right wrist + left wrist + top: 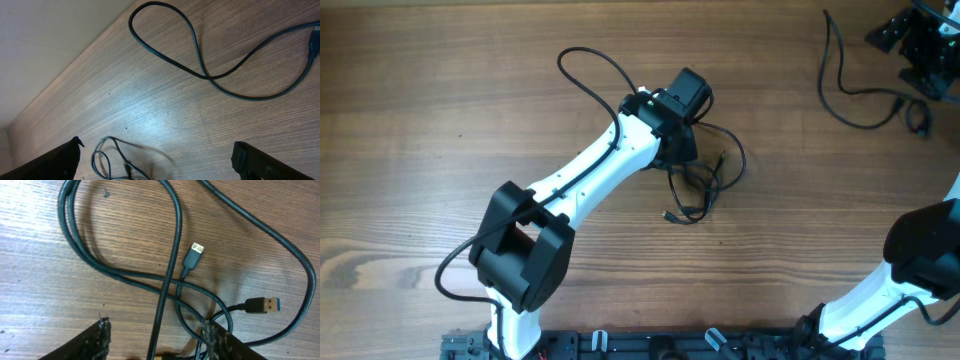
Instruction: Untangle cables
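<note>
Your left end effector [156, 326] is the one to use. Its fingers stand apart and grip nothing. It hangs directly above the tangled cables [705, 185], which lie on the bench [440, 120] at the middle of the overhead frame, just below and right of that wrist.

In the left wrist view, one strand [167, 280] runs down from the upper centre and passes between the two fingers at the bottom edge. Its long axis is close to vertical in that frame, so it lies across the line of closing. A straight descent should put it in the gap.

The small plug [194, 255] sits just right of that strand, and the flat plug [263, 305] lies at the lower right, near the right-hand finger. That finger could catch the loops crossing there.

Your right end effector [157, 145] is also spread wide and holds nothing. It sits in the upper right corner of the overhead frame, well apart from the tangle. Only the loose cable [860, 100] is near it.
</note>
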Robot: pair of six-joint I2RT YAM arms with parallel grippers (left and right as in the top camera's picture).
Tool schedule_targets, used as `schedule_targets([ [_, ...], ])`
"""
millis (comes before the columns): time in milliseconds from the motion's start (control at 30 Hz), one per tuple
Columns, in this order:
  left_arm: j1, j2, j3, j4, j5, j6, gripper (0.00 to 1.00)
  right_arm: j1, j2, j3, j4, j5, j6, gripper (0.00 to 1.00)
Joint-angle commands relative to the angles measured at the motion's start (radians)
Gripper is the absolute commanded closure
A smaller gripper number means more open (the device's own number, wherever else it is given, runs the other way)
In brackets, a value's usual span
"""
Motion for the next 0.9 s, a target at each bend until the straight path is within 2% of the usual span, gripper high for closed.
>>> schedule_targets([
  [0, -0.02, 0.015, -0.051, 0.03, -0.016, 0.0, 0.41, 0.004, -0.006, 0.014, -0.001, 0.011, -0.024, 0.01],
  [100, -0.033, 0.021, -0.084, 0.071, -0.013, 0.0, 0.48, 0.004, -0.006, 0.014, -0.001, 0.016, -0.027, 0.01],
  [200, -0.037, 0.032, -0.107, 0.084, -0.013, -0.003, 0.49, 0.004, -0.006, 0.014, -0.002, 0.029, -0.027, 0.01],
  [267, -0.036, 0.041, -0.108, 0.084, -0.013, -0.003, 0.54, 0.004, -0.006, 0.014, -0.002, 0.029, -0.027, 0.01],
  [300, -0.036, 0.045, -0.108, 0.085, -0.014, -0.003, 0.62, 0.004, -0.006, 0.014, -0.002, 0.029, -0.027, 0.01],
  [400, -0.036, 0.045, -0.108, 0.098, -0.018, -0.003, 0.77, 0.004, -0.006, 0.014, 0.0, 0.029, -0.027, 0.01],
  [433, -0.036, 0.045, -0.108, 0.106, -0.022, -0.003, 0.96, 0.004, -0.006, 0.014, 0.0, 0.029, -0.027, 0.01],
  [533, -0.033, 0.027, -0.099, 0.109, -0.085, 0.019, 0.96, 0.004, -0.006, 0.014, 0.002, 0.029, -0.028, 0.01],
  [600, -0.024, -0.028, -0.052, 0.089, -0.103, 0.114, 0.96, 0.004, -0.006, 0.014, 0.003, 0.029, -0.033, 0.0],
  [733, -0.006, -0.232, 0.127, 0.044, -0.114, 0.193, 0.96, 0.004, -0.006, 0.014, 0.001, 0.028, -0.044, 0.01],
  [867, -0.006, -0.454, 0.19, 0.138, -0.113, 0.193, 0.96, 0.005, -0.006, 0.014, -0.001, 0.028, -0.046, 0.01],
])
